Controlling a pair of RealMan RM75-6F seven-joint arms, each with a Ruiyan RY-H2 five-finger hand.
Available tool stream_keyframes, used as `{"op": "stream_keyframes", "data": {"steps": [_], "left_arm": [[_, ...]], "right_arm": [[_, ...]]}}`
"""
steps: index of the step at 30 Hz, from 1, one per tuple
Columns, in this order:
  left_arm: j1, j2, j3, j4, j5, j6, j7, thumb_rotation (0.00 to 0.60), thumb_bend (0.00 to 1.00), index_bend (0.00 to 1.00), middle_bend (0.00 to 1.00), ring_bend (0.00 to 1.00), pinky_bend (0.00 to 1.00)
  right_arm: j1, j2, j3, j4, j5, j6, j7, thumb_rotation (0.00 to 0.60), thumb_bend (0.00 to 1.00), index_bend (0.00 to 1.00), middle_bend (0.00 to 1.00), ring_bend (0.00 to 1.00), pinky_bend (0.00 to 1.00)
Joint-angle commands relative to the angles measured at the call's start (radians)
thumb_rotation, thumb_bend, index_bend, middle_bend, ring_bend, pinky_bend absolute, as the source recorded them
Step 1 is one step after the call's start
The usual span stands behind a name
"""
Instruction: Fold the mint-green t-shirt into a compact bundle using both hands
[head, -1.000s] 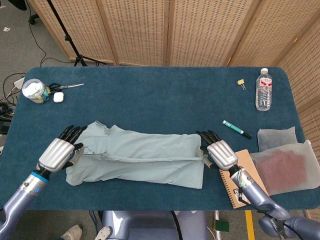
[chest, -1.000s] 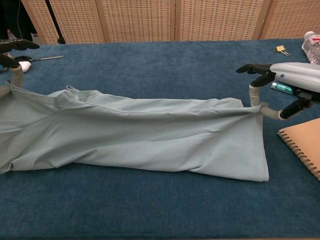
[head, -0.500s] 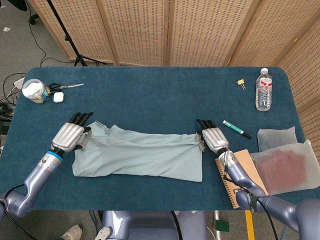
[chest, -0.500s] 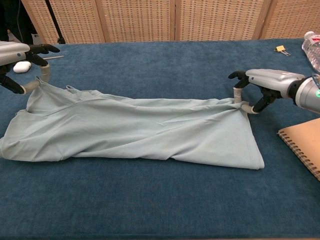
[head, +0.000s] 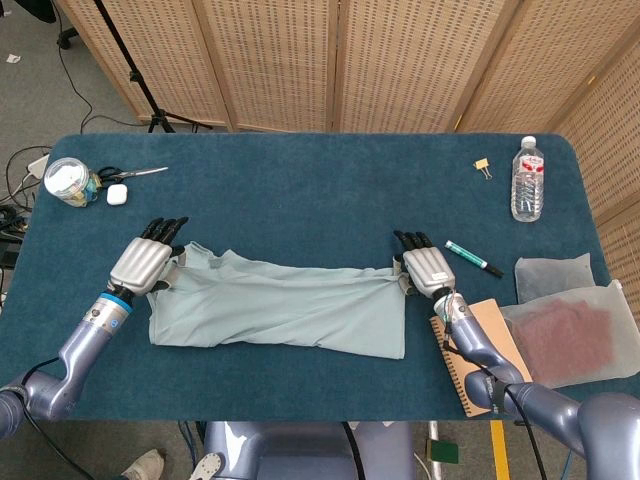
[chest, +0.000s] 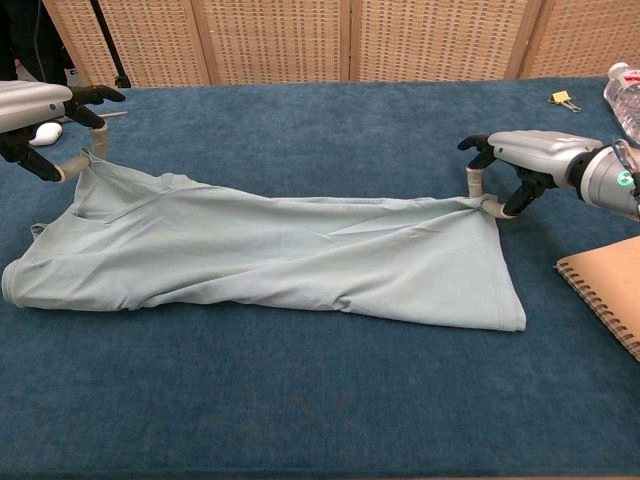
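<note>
The mint-green t-shirt (head: 275, 310) (chest: 270, 260) lies on the blue table folded lengthwise into a long band. At its left end my left hand (head: 146, 264) (chest: 40, 112) pinches the far corner of the fabric. My right hand (head: 425, 269) (chest: 520, 165) pinches the far corner at the right end. Both held corners are pulled taut, just above the tabletop.
A tan spiral notebook (head: 485, 350) (chest: 605, 285) lies close to my right hand. Beyond it are a teal marker (head: 472, 258), a water bottle (head: 527, 180), a binder clip (head: 484, 166) and plastic pouches (head: 570, 325). A jar (head: 68, 181), scissors (head: 135, 173) and a white case (head: 117, 195) sit far left.
Both hands carried the shirt's held edge away from me and lowered it, laying the fabric over itself into a narrower band. The shirt now lies flatter on the table.
</note>
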Motion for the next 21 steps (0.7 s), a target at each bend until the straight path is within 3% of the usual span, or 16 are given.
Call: {"op": "stream_keyframes", "data": {"steps": [1,14,17,19,21], "left_arm": [[-0.003,-0.004,0.001,0.006,-0.003,-0.003,0.004,0.600,0.57,0.73,0.00,0.00,0.00],[-0.010,-0.021,-0.002,0.029,-0.020,-0.003,0.022,0.600,0.57,0.73,0.00,0.00,0.00],[-0.011,-0.024,-0.003,0.030,-0.027,-0.004,0.029,0.600,0.57,0.73,0.00,0.00,0.00],[-0.011,-0.025,-0.003,0.030,-0.031,-0.005,0.033,0.600,0.57,0.73,0.00,0.00,0.00],[-0.011,-0.025,-0.003,0.028,-0.034,-0.005,0.036,0.600,0.57,0.73,0.00,0.00,0.00]], "right_arm": [[0.001,0.001,-0.001,0.001,0.004,-0.003,-0.006,0.600,0.72,0.68,0.04,0.00,0.00],[0.008,-0.009,0.003,0.022,0.032,-0.026,-0.026,0.600,0.72,0.67,0.04,0.00,0.00],[0.009,0.002,0.000,0.006,0.042,-0.041,-0.031,0.600,0.63,0.49,0.02,0.00,0.00],[0.009,0.008,0.000,-0.004,0.047,-0.043,-0.039,0.600,0.56,0.28,0.01,0.00,0.00],[0.007,0.013,0.001,-0.014,0.050,-0.038,-0.044,0.600,0.55,0.16,0.01,0.00,0.00]]}}
